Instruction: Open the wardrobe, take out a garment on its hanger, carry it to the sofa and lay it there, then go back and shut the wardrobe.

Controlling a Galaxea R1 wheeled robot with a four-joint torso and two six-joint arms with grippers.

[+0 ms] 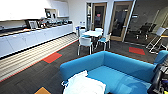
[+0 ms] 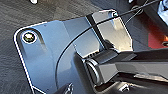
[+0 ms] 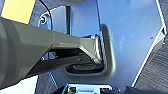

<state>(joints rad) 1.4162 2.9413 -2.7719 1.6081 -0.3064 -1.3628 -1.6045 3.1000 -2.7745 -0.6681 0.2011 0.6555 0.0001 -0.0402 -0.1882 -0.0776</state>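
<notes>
Head view of a break room. The sofa, bright blue, occupies the lower right of the head view, its long back toward the white table and chairs. The garment, a white T-shirt, lies rumpled on the seat at the sofa's near left end, close to the armrest, with part of it draped toward the front edge. Its hanger cannot be made out among the folds. A kitchen counter runs along the left wall over a light striped floor, beside dark carpet with orange tiles.

The wrist views present the robot's own dark plates and jointed bars above the carpet; whether either gripper is released or clenched cannot be told, and nothing is seen in a grasp.

Judged from this arrangement, the laying step appears complete or nearly so. To finish it well, the shirt should rest wholly on the cushion, clear of the edge, and the arms should come away without snagging the fabric.
</notes>
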